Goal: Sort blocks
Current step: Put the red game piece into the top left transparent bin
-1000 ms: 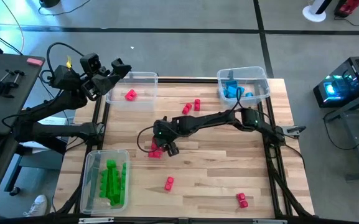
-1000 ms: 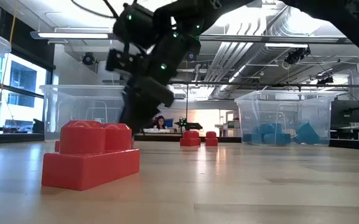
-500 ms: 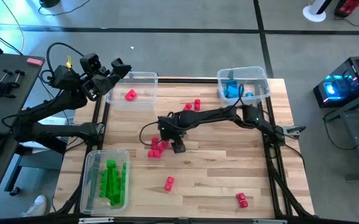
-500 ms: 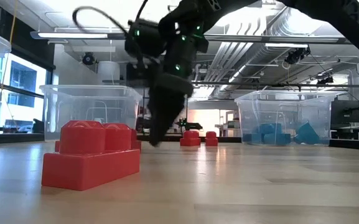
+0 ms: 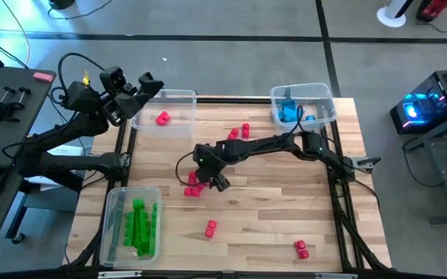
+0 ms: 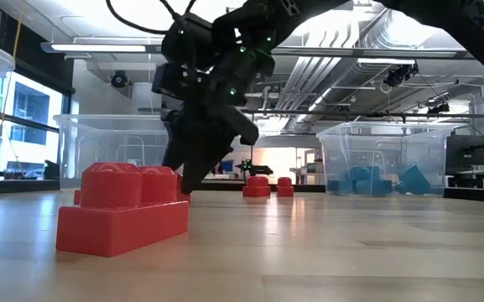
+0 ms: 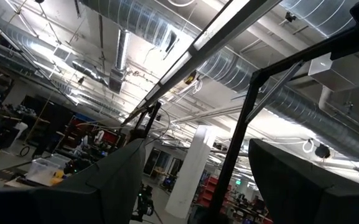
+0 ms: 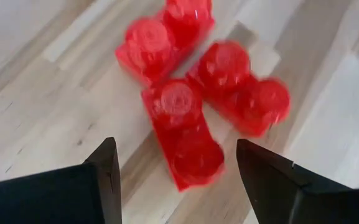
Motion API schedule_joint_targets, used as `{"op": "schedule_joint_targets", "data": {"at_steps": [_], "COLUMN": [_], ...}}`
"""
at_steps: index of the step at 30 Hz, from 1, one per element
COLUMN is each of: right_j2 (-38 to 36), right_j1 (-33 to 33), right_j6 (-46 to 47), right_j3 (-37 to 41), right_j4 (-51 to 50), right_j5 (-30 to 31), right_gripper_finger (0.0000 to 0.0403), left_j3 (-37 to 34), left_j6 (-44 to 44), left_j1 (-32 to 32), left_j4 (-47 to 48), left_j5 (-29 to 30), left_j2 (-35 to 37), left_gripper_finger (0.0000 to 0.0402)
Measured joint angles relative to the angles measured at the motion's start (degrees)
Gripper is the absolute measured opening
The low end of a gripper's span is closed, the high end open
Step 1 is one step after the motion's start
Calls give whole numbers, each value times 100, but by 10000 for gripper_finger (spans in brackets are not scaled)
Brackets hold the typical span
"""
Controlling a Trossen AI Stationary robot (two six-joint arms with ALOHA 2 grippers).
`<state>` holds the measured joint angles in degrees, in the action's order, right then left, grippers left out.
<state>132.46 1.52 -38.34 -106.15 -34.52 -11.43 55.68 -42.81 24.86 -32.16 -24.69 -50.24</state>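
Red blocks (image 5: 194, 184) clustered mid-table in the high view; my right gripper (image 5: 218, 182) sits just beside them, holding nothing. Left gripper (image 5: 147, 85) waits, raised at the rim of the clear bin (image 5: 178, 96) with one red block. Green blocks (image 5: 140, 225) fill the near-left bin, blue blocks (image 5: 291, 113) the far-right one. Low view: right gripper (image 6: 193, 172) hangs down close behind a big red block (image 6: 124, 210). Left wrist view: fingers (image 7: 104, 180) spread, ceiling and lab past them. Right wrist view: fingers (image 8: 107, 168) spread wide over three red blocks (image 8: 195, 106) lying touching on the wood.

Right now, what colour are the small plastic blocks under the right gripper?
Red. The cluster of small plastic blocks shows best in the right wrist view, below the open right gripper.
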Motion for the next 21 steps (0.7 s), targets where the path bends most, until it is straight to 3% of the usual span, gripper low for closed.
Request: {"op": "schedule_joint_targets", "data": {"at_steps": [4,10,21], "right_j2": [0,2,245], "right_j1": [-17,-22,-50], "right_j6": [-416,-504,163], "right_j3": [21,26,15], "right_j4": [122,26,92], "right_j5": [-224,-47,100], "right_gripper_finger": [203,190,59], "left_j3": [0,0,0], "left_j6": [-2,-2,-7], "left_j1": [0,1,2], "left_j4": [0,-2,-8], "left_j5": [0,17,24], "left_j2": [0,0,0], "left_gripper_finger": [272,272,272]}}
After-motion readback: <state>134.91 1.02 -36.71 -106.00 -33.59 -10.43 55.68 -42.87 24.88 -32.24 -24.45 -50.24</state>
